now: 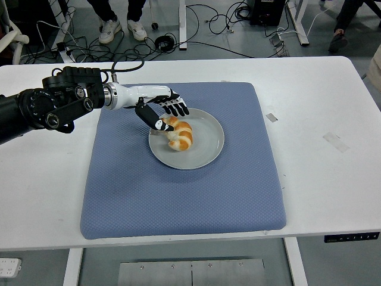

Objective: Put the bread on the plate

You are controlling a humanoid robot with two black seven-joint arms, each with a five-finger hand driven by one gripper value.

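Note:
A golden croissant-shaped bread (180,135) lies on the left half of the round grey plate (205,146), which sits on the blue mat (178,190). My left hand (171,118) hovers at the plate's upper left rim, right against the bread's left end. Its black-and-white fingers (177,109) are spread out above the bread, and the thumb reaches down beside the bread. The hand looks open, and the bread rests on the plate by its own weight. The right arm is out of sight.
The blue mat covers the middle of the white table (321,107). Small tape strips (335,140) lie on the table's right side. Cables and a person's shoes (122,28) show on the floor beyond the far edge.

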